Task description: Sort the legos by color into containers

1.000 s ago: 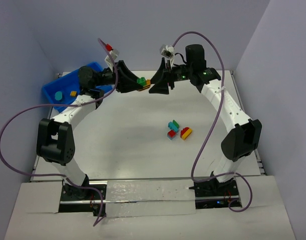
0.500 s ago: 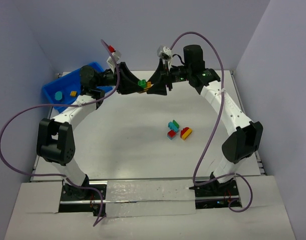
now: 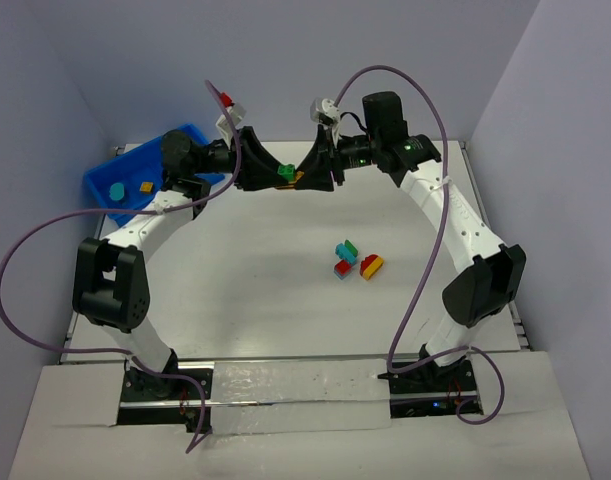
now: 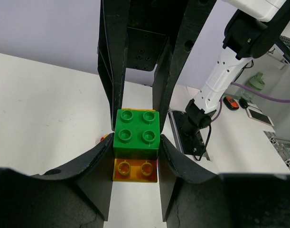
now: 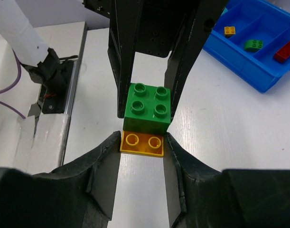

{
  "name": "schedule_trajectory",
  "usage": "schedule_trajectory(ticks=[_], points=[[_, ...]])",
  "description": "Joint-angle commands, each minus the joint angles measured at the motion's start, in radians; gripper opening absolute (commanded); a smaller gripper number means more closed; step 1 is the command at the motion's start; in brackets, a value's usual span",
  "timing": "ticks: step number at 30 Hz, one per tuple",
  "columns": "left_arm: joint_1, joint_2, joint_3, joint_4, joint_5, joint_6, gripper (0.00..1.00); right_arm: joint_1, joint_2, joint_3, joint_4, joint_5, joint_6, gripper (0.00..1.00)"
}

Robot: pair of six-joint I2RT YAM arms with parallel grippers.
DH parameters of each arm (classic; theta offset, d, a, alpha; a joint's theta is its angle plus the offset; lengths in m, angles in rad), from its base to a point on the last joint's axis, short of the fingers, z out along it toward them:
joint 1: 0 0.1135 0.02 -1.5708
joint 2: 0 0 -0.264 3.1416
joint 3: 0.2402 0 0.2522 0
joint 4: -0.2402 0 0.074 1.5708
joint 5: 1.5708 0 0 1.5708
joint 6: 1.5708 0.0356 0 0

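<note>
My two grippers meet tip to tip above the back middle of the table. Between them is a green brick point(image 3: 283, 172) stacked on a yellow brick point(image 3: 297, 177). My left gripper point(image 3: 278, 172) is shut on the green brick point(image 4: 136, 135), with the yellow brick point(image 4: 135, 170) under it. My right gripper point(image 3: 303, 175) is shut on the yellow brick point(image 5: 142, 144), and the green brick point(image 5: 147, 108) sits just beyond its tips. The blue bin point(image 3: 95, 185) stands at the back left and also shows in the right wrist view point(image 5: 258, 71).
The bin holds a teal brick point(image 3: 116, 189) and a yellow brick point(image 3: 144, 185); the right wrist view shows a green brick point(image 5: 253, 45) and a red brick point(image 5: 284, 51) in other compartments. Loose bricks point(image 3: 345, 248) and a red-yellow one point(image 3: 371, 266) lie right of the table's middle.
My right gripper has closed on the stacked bricks in my left gripper and now grips the yellow one. My left gripper has barely moved.
</note>
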Motion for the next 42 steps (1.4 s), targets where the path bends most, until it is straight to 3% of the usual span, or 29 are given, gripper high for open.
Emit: schedule_trajectory(ticks=[1,5,6,7,8,11,13,29,36,42], points=[[0.001,-0.039,0.007,0.036,-0.024,0.018,0.0,0.021,0.004,0.061,-0.076,-0.02,-0.05,0.36],[0.001,-0.034,0.009,0.046,-0.024,0.007,0.07,0.021,0.014,0.076,-0.071,0.002,-0.035,0.07],[0.001,-0.034,0.009,0.049,-0.026,0.007,0.21,0.018,0.014,0.076,-0.061,0.008,-0.022,0.0],[0.002,-0.034,0.009,0.049,-0.024,0.004,0.22,0.019,0.013,0.076,-0.056,0.016,-0.018,0.0],[0.001,-0.034,0.014,0.042,-0.02,0.005,0.34,0.02,0.011,0.073,-0.051,0.024,-0.015,0.0],[0.002,-0.033,0.03,0.017,-0.009,0.011,0.51,0.018,0.006,0.071,-0.027,0.055,0.004,0.0],[0.002,-0.033,0.038,-0.011,-0.003,0.029,0.55,0.02,0.003,0.073,-0.014,0.074,0.015,0.0],[0.002,-0.016,0.064,-0.04,-0.006,0.012,0.56,0.036,-0.007,0.063,0.002,0.152,-0.011,0.0],[0.003,-0.033,0.064,-0.141,-0.034,0.103,0.64,0.039,-0.019,0.044,0.015,0.142,-0.006,0.0],[0.003,-0.033,0.064,-0.154,-0.039,0.117,0.56,0.04,-0.017,0.045,0.012,0.141,-0.007,0.0]])
